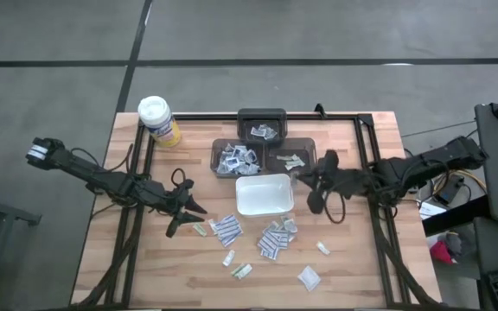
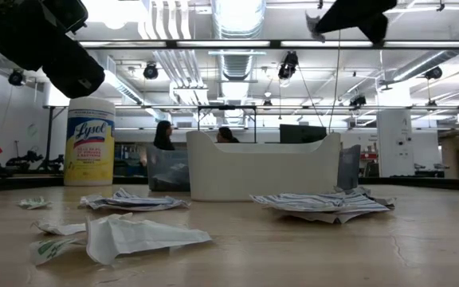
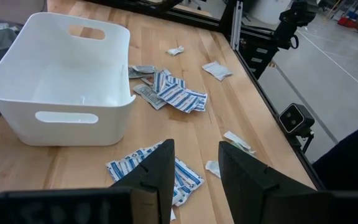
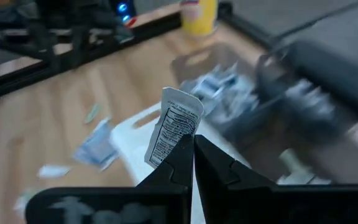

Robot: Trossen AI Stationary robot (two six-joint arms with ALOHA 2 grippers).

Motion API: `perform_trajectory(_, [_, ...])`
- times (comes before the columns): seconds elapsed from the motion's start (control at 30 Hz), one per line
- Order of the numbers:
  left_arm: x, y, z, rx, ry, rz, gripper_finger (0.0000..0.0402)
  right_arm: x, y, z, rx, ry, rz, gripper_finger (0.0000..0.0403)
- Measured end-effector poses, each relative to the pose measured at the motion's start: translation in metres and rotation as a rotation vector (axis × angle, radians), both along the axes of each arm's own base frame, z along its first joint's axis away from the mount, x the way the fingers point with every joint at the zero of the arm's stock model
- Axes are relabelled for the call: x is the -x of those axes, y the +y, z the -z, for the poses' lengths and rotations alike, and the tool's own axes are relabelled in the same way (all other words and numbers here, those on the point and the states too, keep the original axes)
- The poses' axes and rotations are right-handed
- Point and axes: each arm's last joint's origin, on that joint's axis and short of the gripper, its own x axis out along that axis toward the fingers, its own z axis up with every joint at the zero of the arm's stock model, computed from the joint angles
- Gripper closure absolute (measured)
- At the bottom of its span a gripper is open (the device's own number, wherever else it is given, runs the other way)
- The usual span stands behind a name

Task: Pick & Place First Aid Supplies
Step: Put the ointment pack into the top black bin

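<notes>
The right gripper pinches one packet by its edge. That thin hold could slip mid-air. The left gripper hangs spread, empty.

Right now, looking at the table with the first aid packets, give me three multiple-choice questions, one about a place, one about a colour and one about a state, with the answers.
1. Where does the yellow canister stand?
A. at the table's far left corner
B. inside the white tray
C. among the packets at the near edge

2. What colour is the canister's lid?
A. black
B. white
C. red

3. What is the right gripper doing?
A. hanging open and empty
B. pinching one printed packet
C. gripping the tray's rim

Answers:
1 A: the high view shows it at the corner, left of the dark bins.
2 B: the high view shows a white top.
3 B: the right wrist view shows its fingers shut on the packet, above the white tray.
</notes>
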Motion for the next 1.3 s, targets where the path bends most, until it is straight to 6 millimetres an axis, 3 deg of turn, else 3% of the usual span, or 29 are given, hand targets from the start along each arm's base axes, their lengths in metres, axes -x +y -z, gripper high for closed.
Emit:
perform_trajectory(0.43, [0.0, 0.0, 0.0, 0.0, 0.0, 0.0, 0.0284, -0.014, -0.074, -0.015, 0.384, 0.031, 0.003, 0.0395])
perform_trajectory(0.67, [0.0, 0.0, 0.0, 0.0, 0.0, 0.0, 0.0284, -0.012, -0.121, -0.02, 0.453, 0.013, -0.001, 0.0395])
perform_trajectory(0.87, [0.0, 0.0, 0.0, 0.0, 0.0, 0.0, 0.0284, -0.016, -0.158, -0.01, 0.456, 0.025, -0.038, 0.0395])
perform_trajectory(1.03, [0.0, 0.0, 0.0, 0.0, 0.001, 0.0, 0.0284, -0.029, -0.185, 0.006, 0.451, 0.065, -0.082, 0.0395])
perform_trajectory(1.3, [0.0, 0.0, 0.0, -0.005, -0.001, 0.002, 0.0284, -0.068, -0.232, 0.013, 0.464, 0.153, -0.174, 0.0395])
